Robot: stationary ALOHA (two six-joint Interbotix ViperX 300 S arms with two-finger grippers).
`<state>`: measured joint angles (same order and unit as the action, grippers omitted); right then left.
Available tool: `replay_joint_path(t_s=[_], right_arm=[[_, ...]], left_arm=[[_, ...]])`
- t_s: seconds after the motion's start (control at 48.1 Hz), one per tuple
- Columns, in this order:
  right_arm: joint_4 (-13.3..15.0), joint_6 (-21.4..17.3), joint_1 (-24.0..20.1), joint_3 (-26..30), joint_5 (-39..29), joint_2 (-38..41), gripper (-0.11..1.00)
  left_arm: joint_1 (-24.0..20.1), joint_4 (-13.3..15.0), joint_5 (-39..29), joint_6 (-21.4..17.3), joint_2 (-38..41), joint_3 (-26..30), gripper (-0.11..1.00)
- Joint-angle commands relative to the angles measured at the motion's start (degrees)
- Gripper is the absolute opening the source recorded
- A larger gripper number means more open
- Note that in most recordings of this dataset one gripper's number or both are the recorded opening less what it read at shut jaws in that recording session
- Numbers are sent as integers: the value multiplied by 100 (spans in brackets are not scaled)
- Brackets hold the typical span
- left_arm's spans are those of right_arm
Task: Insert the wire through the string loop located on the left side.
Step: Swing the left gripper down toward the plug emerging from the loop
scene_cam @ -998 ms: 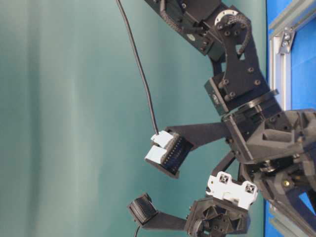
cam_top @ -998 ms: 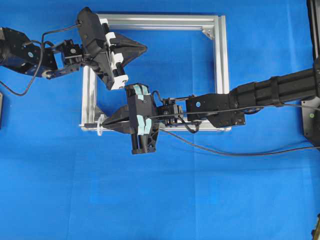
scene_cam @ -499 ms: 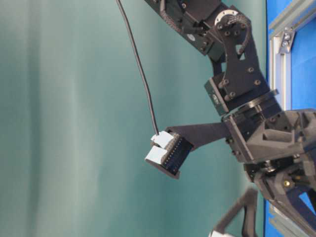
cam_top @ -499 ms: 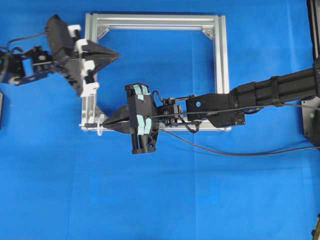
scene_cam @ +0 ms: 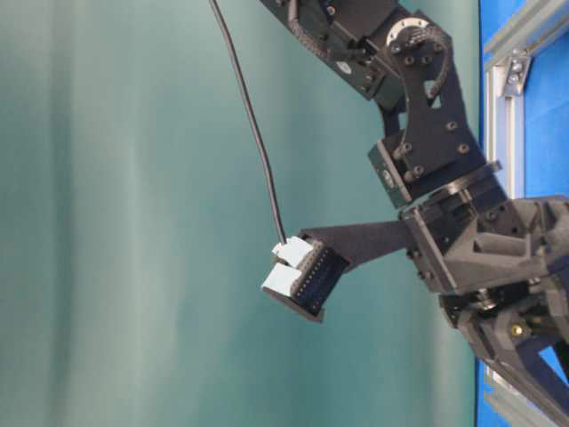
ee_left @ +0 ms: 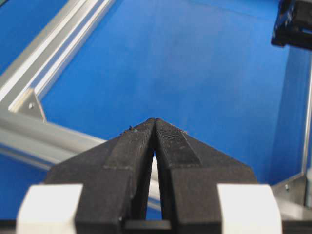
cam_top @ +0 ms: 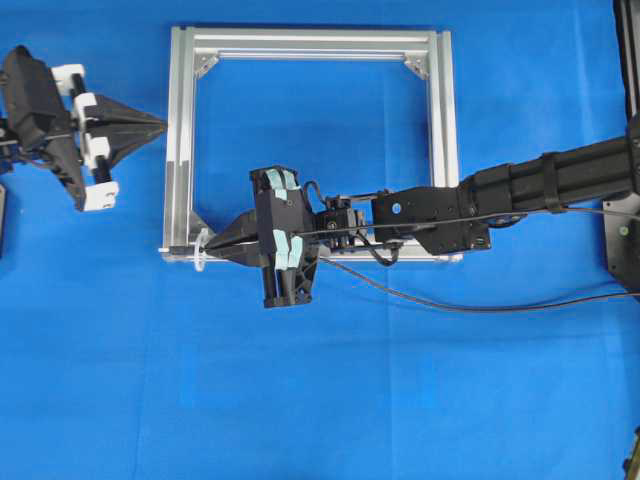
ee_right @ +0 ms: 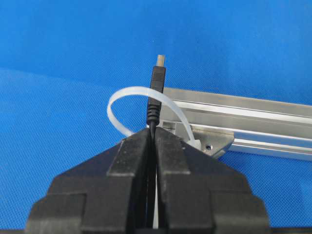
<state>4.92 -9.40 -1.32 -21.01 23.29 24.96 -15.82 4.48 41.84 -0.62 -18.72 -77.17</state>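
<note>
My right gripper (cam_top: 207, 246) (ee_right: 152, 130) is shut on the wire (cam_top: 470, 305), gripping it just behind the dark plug (ee_right: 157, 80). The plug sticks out ahead of the jaws and crosses the band of the whitish string loop (ee_right: 126, 95) (cam_top: 200, 252), which is tied to the frame's near-left corner. From overhead, the plug's end (cam_top: 176, 249) shows just left of the loop. The wire trails back to the right along the arm. My left gripper (cam_top: 163, 125) (ee_left: 155, 120) is shut on nothing and sits outside the frame's left rail.
The silver aluminium frame (cam_top: 310, 42) (ee_left: 44, 129) (ee_right: 253, 117) lies on the blue cloth with triangular brackets in its corners. My right arm (cam_top: 540, 185) reaches across the frame's right rail. A dark object (cam_top: 622, 240) stands at the right edge.
My left gripper has pulled away leftward from over the frame's upper left corner to outside the left rail, and it has left the table-level view. The right gripper and wire have stayed put.
</note>
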Motion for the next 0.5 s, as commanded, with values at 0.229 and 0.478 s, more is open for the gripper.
replay_joint_path(t_s=[0.229, 0.478], right_arm=[[0, 0, 9, 97, 35, -114, 0], [0, 0, 9, 105, 35, -114, 0]], left_arm=[[193, -18, -158, 79, -141, 9, 0], [1230, -18, -176, 53, -334, -53, 0]])
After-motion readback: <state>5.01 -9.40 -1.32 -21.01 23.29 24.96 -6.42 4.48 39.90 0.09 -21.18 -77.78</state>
